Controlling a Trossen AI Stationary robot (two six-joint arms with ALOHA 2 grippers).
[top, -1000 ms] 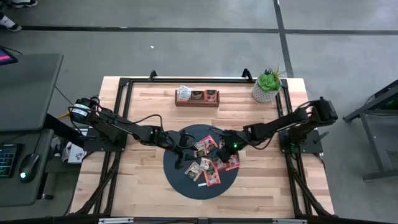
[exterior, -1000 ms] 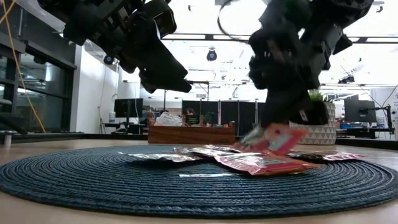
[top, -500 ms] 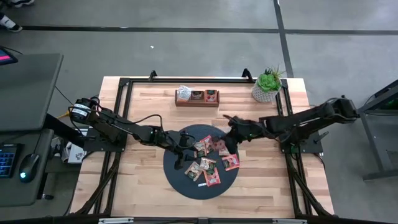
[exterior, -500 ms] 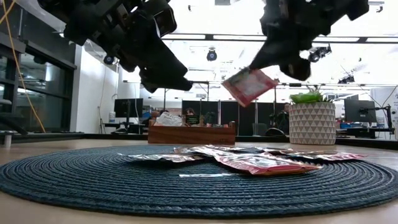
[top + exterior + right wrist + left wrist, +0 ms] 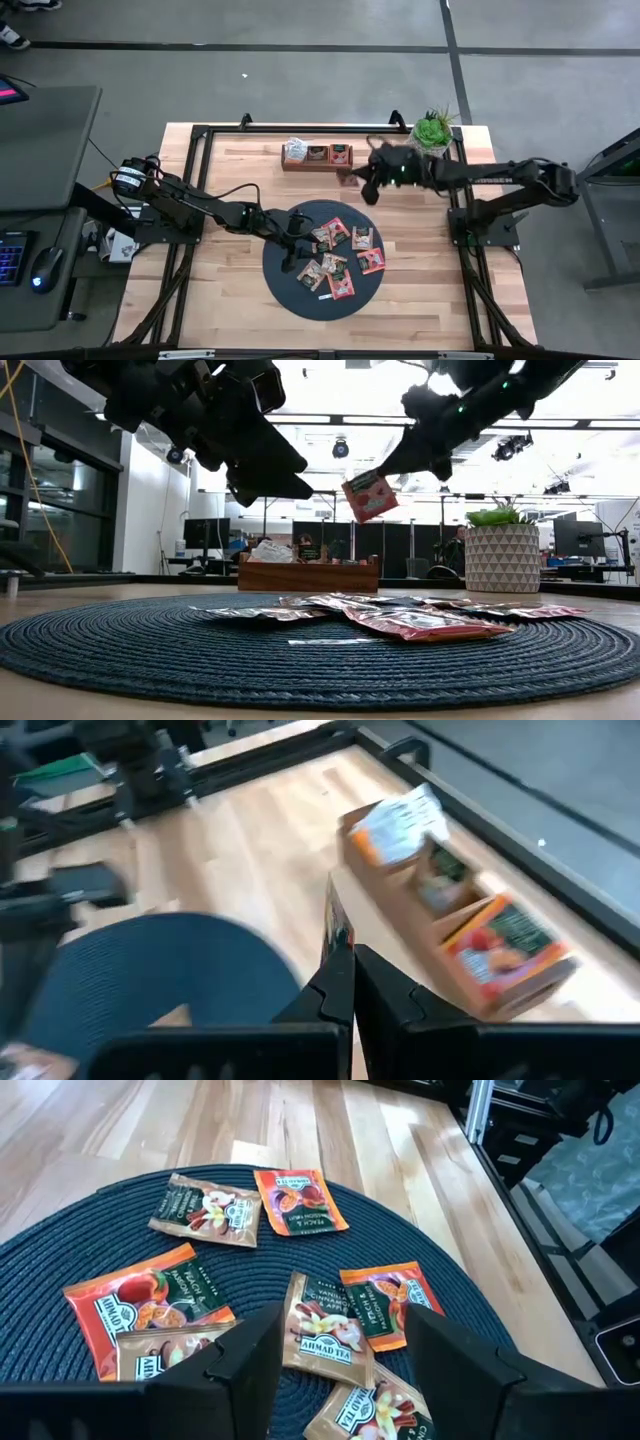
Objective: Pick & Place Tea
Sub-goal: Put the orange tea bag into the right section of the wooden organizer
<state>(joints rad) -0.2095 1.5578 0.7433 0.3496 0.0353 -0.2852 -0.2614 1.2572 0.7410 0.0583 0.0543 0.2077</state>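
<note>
— Since a second ago the right gripper (image 5: 352, 182) has carried one sachet (image 5: 369, 496) up off the mat (image 5: 283, 285) toward the wooden box (image 5: 316, 157), upper centre. Left gripper (image 5: 340, 1355)?

— Half open over the remaining sachets (image 5: 338, 258) (mid-frame). Right's pressed edge-on; the sachet could slip. The low view shows it dangling.

I work in a lab-like office hall. Beyond my wooden table (image 5: 240, 290) stretches grey concrete floor (image 5: 300, 90). Behind the potted plant (image 5: 497, 550), dark monitors (image 5: 205, 533) line desks under ceiling lights.
</note>
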